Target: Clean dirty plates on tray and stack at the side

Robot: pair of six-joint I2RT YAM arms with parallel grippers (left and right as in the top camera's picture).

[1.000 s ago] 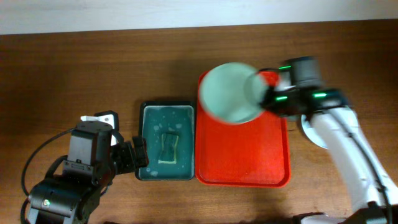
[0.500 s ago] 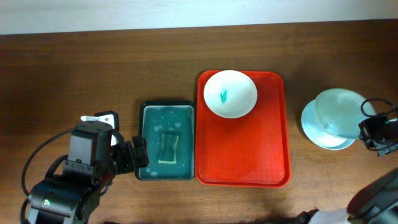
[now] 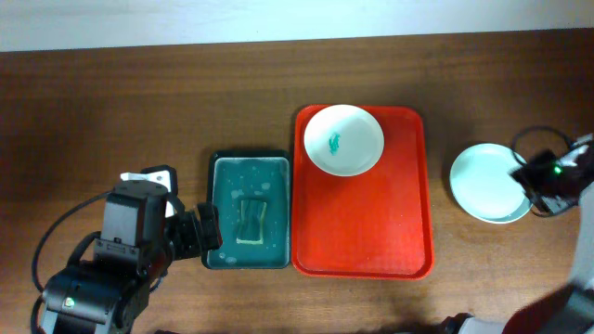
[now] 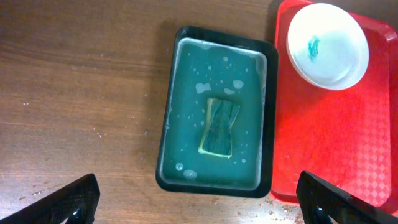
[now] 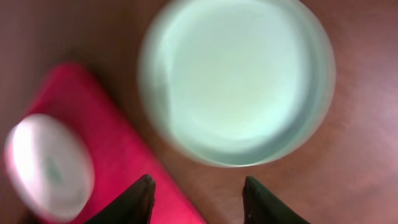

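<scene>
Plate (image 3: pixel 343 139) with teal smear sits upper middle on the tray (image 3: pixel 371 237), far left of the right hand (image 5: pixel 199 190), fingers (image 5: pixel 138 200) apart, empty.

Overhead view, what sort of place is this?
Probably a lab bench staged as a dishwashing station: a wooden table, a red tray with a smeared white plate, and a sponge in a soapy green tray.

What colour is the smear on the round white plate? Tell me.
Teal smear, clearest in left wrist view.
</scene>
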